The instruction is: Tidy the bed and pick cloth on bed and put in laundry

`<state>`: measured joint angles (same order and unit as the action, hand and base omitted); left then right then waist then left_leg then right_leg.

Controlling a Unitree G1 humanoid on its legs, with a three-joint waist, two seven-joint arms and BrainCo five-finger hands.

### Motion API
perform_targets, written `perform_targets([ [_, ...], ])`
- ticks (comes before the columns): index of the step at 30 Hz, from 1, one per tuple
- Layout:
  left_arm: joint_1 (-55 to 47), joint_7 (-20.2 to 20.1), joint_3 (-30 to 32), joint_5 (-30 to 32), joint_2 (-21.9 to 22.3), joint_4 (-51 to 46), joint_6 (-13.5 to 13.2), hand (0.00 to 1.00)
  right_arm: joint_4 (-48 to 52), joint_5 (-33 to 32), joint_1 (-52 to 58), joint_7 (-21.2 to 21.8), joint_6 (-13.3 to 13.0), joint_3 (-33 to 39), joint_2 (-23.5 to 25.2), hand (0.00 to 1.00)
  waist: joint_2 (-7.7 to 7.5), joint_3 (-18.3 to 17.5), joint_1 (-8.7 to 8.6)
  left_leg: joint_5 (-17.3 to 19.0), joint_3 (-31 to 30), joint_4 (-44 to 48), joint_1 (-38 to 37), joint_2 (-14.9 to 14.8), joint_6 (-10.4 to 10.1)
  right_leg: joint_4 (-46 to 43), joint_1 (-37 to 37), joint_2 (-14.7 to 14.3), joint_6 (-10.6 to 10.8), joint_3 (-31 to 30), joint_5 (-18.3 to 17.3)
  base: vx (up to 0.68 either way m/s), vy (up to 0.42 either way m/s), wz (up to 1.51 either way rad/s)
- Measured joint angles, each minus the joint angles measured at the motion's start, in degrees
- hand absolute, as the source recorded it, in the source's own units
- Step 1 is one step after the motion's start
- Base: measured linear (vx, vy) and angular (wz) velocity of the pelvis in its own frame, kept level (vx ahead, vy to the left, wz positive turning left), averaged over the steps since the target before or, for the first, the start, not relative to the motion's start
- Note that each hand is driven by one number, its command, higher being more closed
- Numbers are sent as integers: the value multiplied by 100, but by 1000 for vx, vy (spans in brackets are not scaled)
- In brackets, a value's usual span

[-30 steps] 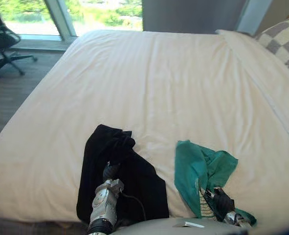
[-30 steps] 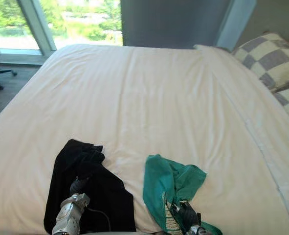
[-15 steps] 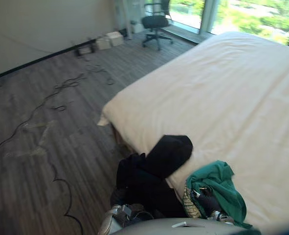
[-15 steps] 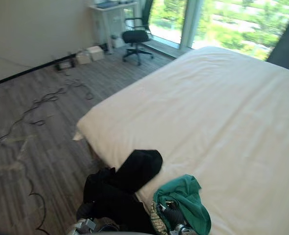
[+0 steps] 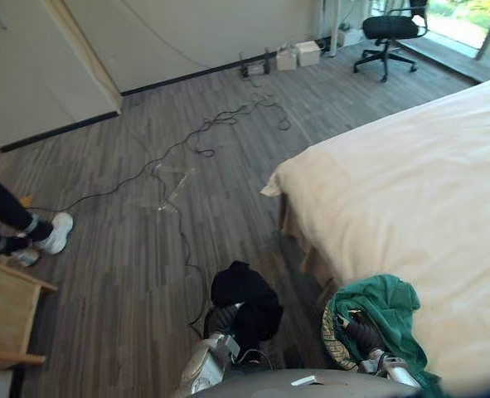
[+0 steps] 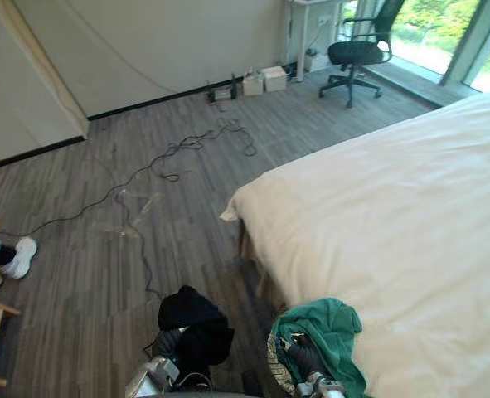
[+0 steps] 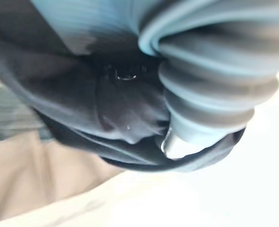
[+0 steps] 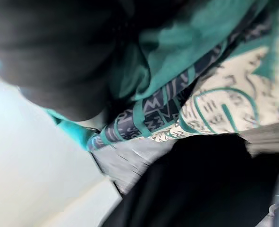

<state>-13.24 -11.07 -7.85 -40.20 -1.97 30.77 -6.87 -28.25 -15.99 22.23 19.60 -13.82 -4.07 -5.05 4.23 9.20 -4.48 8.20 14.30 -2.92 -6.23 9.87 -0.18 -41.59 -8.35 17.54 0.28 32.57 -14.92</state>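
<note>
Grey wood-plank floor (image 5: pixel 137 265) is seen along the foot side of the bed (image 5: pixel 410 191), which is covered by a smooth cream sheet with soft folds at its corner. Black cloth (image 5: pixel 243 294), matte and bunched into a rounded lump, is held up off the bed, over the floor just beside its near corner, draped over the left hand (image 5: pixel 222 318); in the left wrist view it is wrapped against the ribbed cover, and whether that hand is closed on it cannot be told. Green cloth (image 5: pixel 390 311), crumpled, with a cream lining printed in teal curves and a navy zigzag band (image 8: pixel 153 116), is gathered at the bed's near edge around the right hand (image 5: pixel 362 336); that hand is closed on the folds, but whether the cloth rests on the sheet cannot be told. Marks on the band are too blurred to be read. Beyond the bed's far corner a black office chair (image 5: pixel 390 29) on castors is noted, with two white boxes (image 5: pixel 298 55) at the wall beside it. Thin dark cords (image 5: pixel 211 133) are trailed across the planks well away from the bed. Farther out, a person's dark trouser legs and white shoes (image 5: pixel 55 232) are seen above a pale wooden unit (image 5: pixel 4 311).
</note>
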Motion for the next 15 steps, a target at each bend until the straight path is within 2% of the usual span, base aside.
perform_targets([
  [1, 73, -24, 80, 2, -254, -74, -98, 100, 58, 1, 10, -33, -146, -145, 187, 100, -545, 129, 65, 562, 395, 1805, 498, -184, 868, -46, 195, 189, 398, -314, -166, 217, -25, 90],
  [2, 130, -66, 39, -1, -520, -91, -212, 100, 154, -32, 146, -75, -392, -329, 296, 100, -330, 294, 204, 1035, 89, 3004, 866, -1568, 325, 500, 238, -357, 683, -513, -458, 190, 17, 74],
  [3, 213, -35, 59, 1, -610, 39, -173, 100, -121, -46, 39, -104, -355, -388, 398, 100, -558, 337, 275, 1002, -250, 3041, 870, -1303, 278, 883, 234, -423, 591, -909, -520, 135, 60, 89],
  [4, 221, -24, 55, 36, -640, 46, -135, 100, -207, -77, 17, -126, -340, -480, 430, 100, -717, 327, 359, 676, -409, 2512, 741, -1118, 402, 1493, 350, -664, 527, -1296, -530, 34, 69, 89],
  [5, 221, -25, 41, 40, -608, 50, -119, 100, -188, -115, 37, -126, -380, -456, 426, 100, -717, 327, 318, 550, -578, 2301, 731, -1034, 428, 1740, 398, -767, 482, -1459, -499, 88, 22, 169],
  [6, 145, -36, -118, 49, -565, 31, -126, 100, -204, -334, 70, -137, -453, -372, 363, 100, -682, 332, 209, 150, -914, 1766, 625, -762, 498, 2168, 493, -934, 466, -1873, -319, 74, 13, 147],
  [8, 11, -34, -130, 93, -516, 32, -122, 100, -206, -422, -12, -162, -461, -302, 268, 100, -686, 330, 229, 42, -1024, 1563, 474, -541, 527, 2318, 484, -856, 409, -2004, -111, 101, 19, 91],
  [9, -127, -6, -127, 97, -496, 30, -128, 100, -201, -423, -30, -190, -470, -290, 212, 100, -603, 322, 294, 34, -1024, 1505, 407, -424, 525, 2491, 430, -857, 357, -2000, 56, 91, 7, 37],
  [12, -303, 20, -92, 100, -477, 9, -156, 100, -214, -491, -35, -201, -472, -194, 149, 100, -408, 193, 341, 37, -1030, 1405, 323, -411, 518, 2720, 317, -922, 310, -2075, 252, 109, -19, 8],
  [13, -388, 15, -35, 99, -477, -8, -198, 100, -218, -722, -55, -187, -459, -181, 155, 100, -325, 152, 354, 23, -1000, 1334, 308, -458, 492, 2919, 278, -986, 291, -2075, 352, 76, -41, -16],
  [15, -424, 7, -29, 99, -478, -20, -238, 100, -221, -761, -55, -180, -434, -186, 171, 100, -303, 138, 345, 1, -986, 1265, 269, -498, 450, 3015, 244, -1035, 274, -2084, 393, 88, -90, -15],
])
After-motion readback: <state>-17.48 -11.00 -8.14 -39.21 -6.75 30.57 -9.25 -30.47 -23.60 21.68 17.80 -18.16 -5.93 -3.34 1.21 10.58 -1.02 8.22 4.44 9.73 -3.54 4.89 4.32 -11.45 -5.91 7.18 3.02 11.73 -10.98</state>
